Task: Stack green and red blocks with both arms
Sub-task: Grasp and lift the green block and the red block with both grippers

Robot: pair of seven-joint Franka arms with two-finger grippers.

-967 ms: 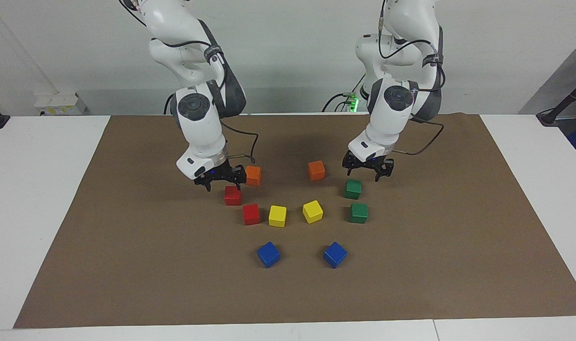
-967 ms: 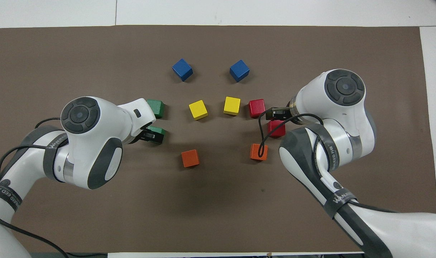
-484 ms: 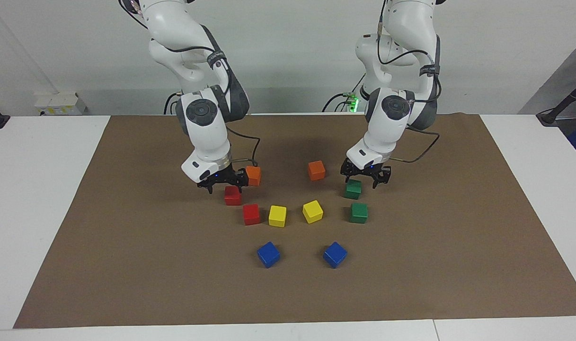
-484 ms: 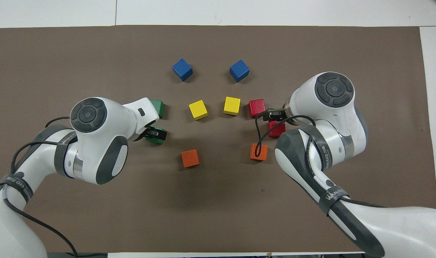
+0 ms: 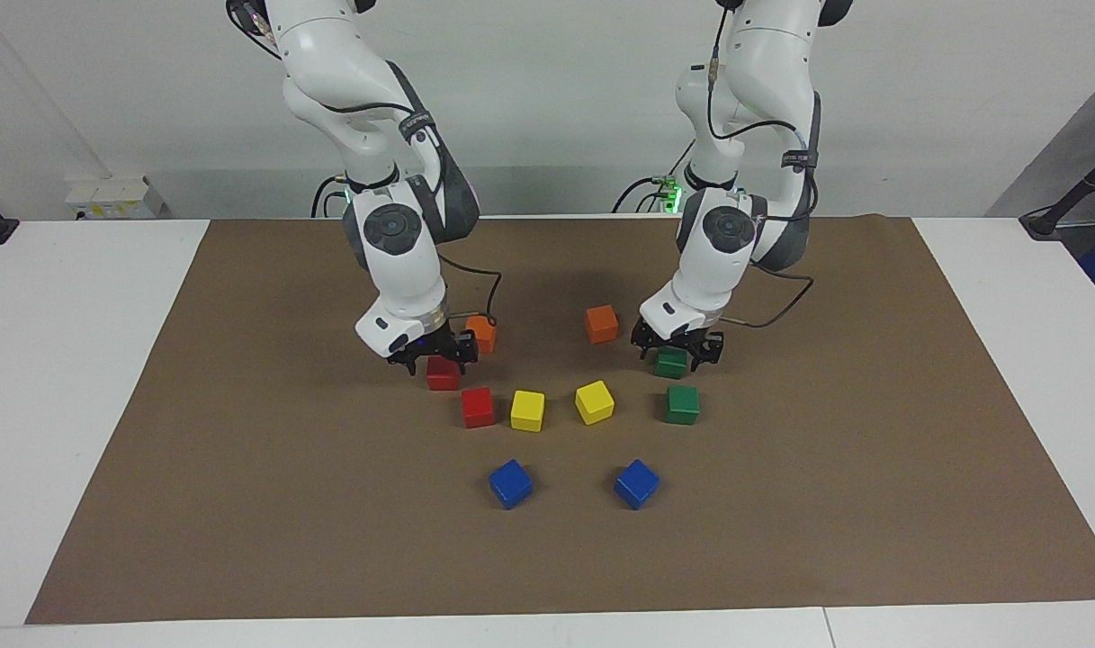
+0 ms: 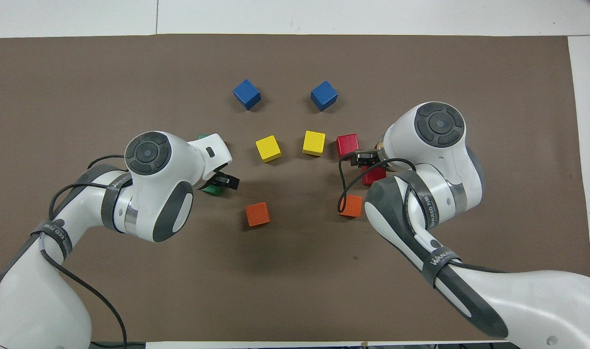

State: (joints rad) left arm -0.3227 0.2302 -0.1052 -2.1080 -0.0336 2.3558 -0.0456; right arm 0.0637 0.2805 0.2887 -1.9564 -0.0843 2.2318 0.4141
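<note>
Two red blocks lie toward the right arm's end: one nearer the robots (image 5: pixel 442 374) and one farther (image 5: pixel 478 407). Two green blocks lie toward the left arm's end: one nearer (image 5: pixel 670 364) and one farther (image 5: pixel 682 404). My right gripper (image 5: pixel 436 358) is open and low over the nearer red block, its fingers still above it. My left gripper (image 5: pixel 677 353) is open and low over the nearer green block, straddling it. In the overhead view the left wrist hides most of both green blocks (image 6: pixel 210 189), and the right wrist partly hides the nearer red block (image 6: pixel 372 176).
Two orange cubes (image 5: pixel 482 333) (image 5: pixel 602 323) sit just nearer the robots than the grippers. Two yellow cubes (image 5: pixel 527 409) (image 5: pixel 595 401) lie between the farther red and green blocks. Two blue cubes (image 5: pixel 510 483) (image 5: pixel 637 483) lie farthest out. All rest on a brown mat (image 5: pixel 241 468).
Both grippers have come down and shifted toward the table's middle. Each is now lower over its nearer block. No block has moved.
</note>
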